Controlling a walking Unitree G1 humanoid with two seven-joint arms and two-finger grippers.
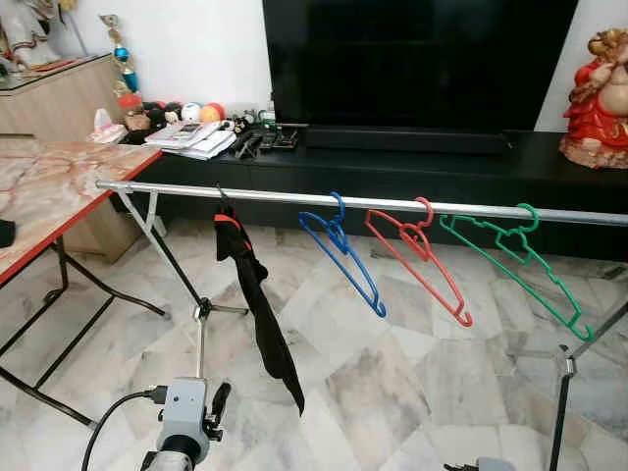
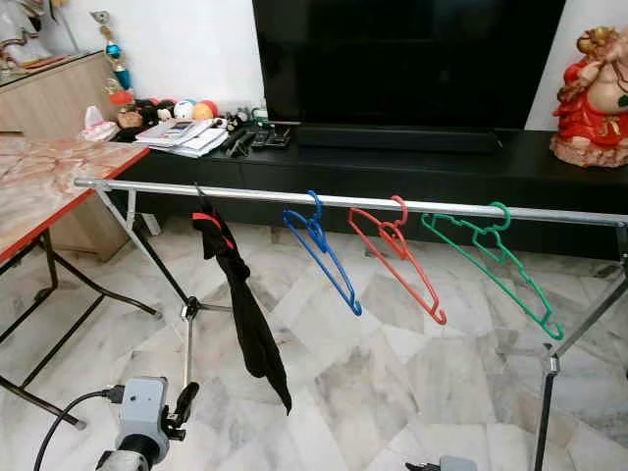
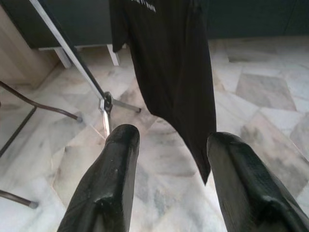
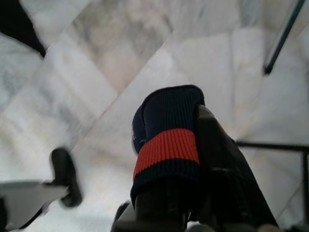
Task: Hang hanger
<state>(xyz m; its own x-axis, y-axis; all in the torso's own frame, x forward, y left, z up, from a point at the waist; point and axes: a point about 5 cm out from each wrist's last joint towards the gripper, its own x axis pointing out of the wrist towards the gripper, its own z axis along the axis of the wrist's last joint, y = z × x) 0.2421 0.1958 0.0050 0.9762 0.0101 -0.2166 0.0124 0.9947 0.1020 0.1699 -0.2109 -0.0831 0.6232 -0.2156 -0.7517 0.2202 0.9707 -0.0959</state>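
A silver rail (image 1: pixel 412 205) runs across in front of me. A black garment (image 1: pixel 257 304) hangs from it on a hanger near its left end. To the right hang a blue hanger (image 1: pixel 343 253), a red hanger (image 1: pixel 417 257) and a green hanger (image 1: pixel 520 260), all bare. My left gripper (image 3: pixel 171 140) is low, below and in front of the garment, open with nothing between its fingers. My right gripper (image 4: pixel 195 116) is well above the floor, its fingers together; a navy knitted sleeve (image 4: pixel 166 140) with a red band covers one finger.
A marble-topped table (image 1: pixel 49 186) with a red edge stands at the left. Behind the rail are a black TV cabinet (image 1: pixel 412 162) with clutter, a TV (image 1: pixel 412 59) and a red statue (image 1: pixel 601 88). The rack's legs (image 1: pixel 201 309) stand on marble floor.
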